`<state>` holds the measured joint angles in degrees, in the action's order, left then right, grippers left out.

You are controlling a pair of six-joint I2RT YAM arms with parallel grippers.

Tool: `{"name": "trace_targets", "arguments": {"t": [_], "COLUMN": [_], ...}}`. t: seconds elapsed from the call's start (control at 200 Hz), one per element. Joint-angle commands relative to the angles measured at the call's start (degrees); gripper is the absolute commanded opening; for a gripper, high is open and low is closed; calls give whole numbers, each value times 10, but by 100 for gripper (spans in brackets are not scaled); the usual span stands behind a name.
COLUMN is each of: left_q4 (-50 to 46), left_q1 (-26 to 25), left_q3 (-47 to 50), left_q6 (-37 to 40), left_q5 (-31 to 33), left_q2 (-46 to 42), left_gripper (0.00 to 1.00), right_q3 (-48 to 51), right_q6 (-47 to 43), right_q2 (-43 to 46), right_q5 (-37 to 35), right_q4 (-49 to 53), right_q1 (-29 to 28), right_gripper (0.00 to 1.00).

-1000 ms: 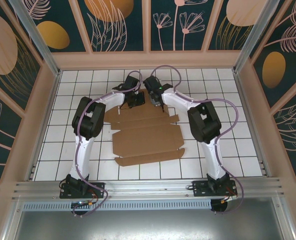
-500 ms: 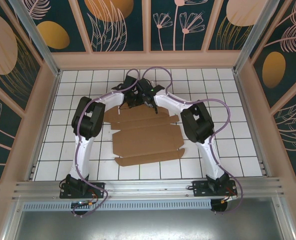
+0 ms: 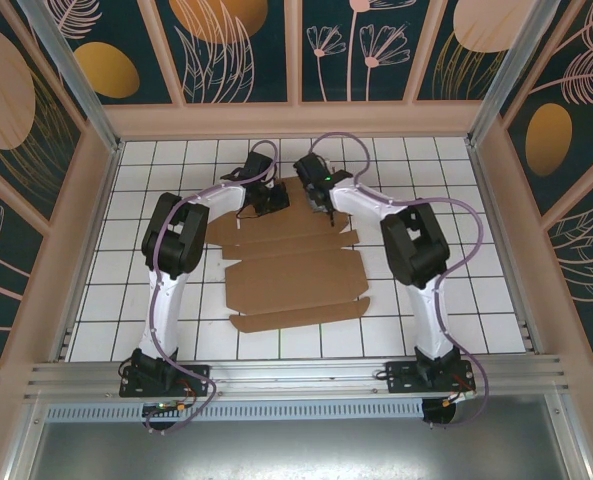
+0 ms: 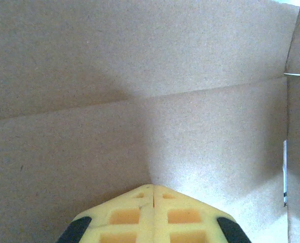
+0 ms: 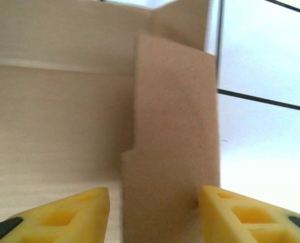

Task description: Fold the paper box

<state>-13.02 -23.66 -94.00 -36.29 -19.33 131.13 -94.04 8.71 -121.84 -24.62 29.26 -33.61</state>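
The paper box (image 3: 296, 280) is a flat brown cardboard sheet with flaps and slots, lying on the white tiled floor between the two arms. My left gripper (image 3: 268, 200) is at the sheet's far edge, left of centre. In the left wrist view it (image 4: 153, 188) is shut, its yellow tips together and resting against the cardboard (image 4: 139, 76) by a crease. My right gripper (image 3: 323, 205) is at the far edge, right of centre. Its jaws (image 5: 154, 202) stand apart around a raised side flap (image 5: 175, 126); the right finger (image 5: 225, 207) touches the flap's edge, the left one is clear of it.
White tiles (image 3: 156, 300) surround the sheet on all sides and show to the right of the flap (image 5: 266, 126). Wooden-framed patterned walls (image 3: 296, 120) enclose the floor. An aluminium rail (image 3: 296, 375) with both arm bases runs along the near edge.
The right gripper swung left toward the left gripper, then back right along the far edge, and its jaws widened. The left arm stayed put, still shut.
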Motion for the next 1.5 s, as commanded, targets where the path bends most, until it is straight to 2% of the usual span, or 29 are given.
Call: {"name": "trace_targets", "arguments": {"t": [0.0, 0.075, 0.175, 0.27, 0.37, 0.45, 0.555, 0.636, 0.756, 0.871, 1.021, 1.236, 1.271, 1.346, 1.426, 1.496], "left_q4": [-43, -43, -42, -42, -41, -40, -41, -42, -42, -42, -42, -38, -36, -34, -32, -32], "left_q1": [6, 7, 9, 11, 11, 11, 11, 11, 11, 11, 11, 12, 12, 12, 12, 12], "left_q3": [21, 20, 21, 21, 20, 21, 21, 20, 19, 20, 22, 24, 25, 25, 26, 27], "left_q6": [-5, -5, -6, -6, -7, -7, -7, -8, -8, -9, -9, -15, -18, -20, -20, -20], "left_q5": [5, 3, 3, 3, 1, 0, 2, 1, 0, 0, -1, -8, -14, -19, -21, -21], "left_q2": [4, 5, 6, 7, 9, 9, 9, 8, 10, 9, 6, 7, 8, 8, 6, 6], "left_gripper": [3, 3, 3, 3, 3, 3, 3, 3, 3, 3, 3, 3, 3, 3, 3, 3], "right_q3": [41, 64, 79, 85, 83, 69, 60, 55, 43, 23, 18, 53, 59, 49, 53, 72], "right_q6": [3, 4, -3, -13, -33, -49, -77, -116, -189, -204, -168, -89, -86, -77, -63, -34], "right_q2": [56, 71, 76, 75, 62, 43, 25, 7, -39, -76, -56, 51, 64, 70, 84, 109], "right_q5": [71, 104, 127, 131, 104, 80, -17, -121, -247, -290, -234, -29, -19, -11, 10, 56], "right_q4": [-41, -56, -63, -66, -65, -51, -47, -58, -78, -75, -69, -82, -84, -61, -52, -61], "right_q1": [20, 54, 77, 94, 97, 94, 68, 34, -14, -34, -32, 8, 12, 19, 20, 57], "right_gripper": [56, 64, 63, 48, 28, 17, 9, 1, 2, 3, 5, 6, 9, 22, 28, 32]}}
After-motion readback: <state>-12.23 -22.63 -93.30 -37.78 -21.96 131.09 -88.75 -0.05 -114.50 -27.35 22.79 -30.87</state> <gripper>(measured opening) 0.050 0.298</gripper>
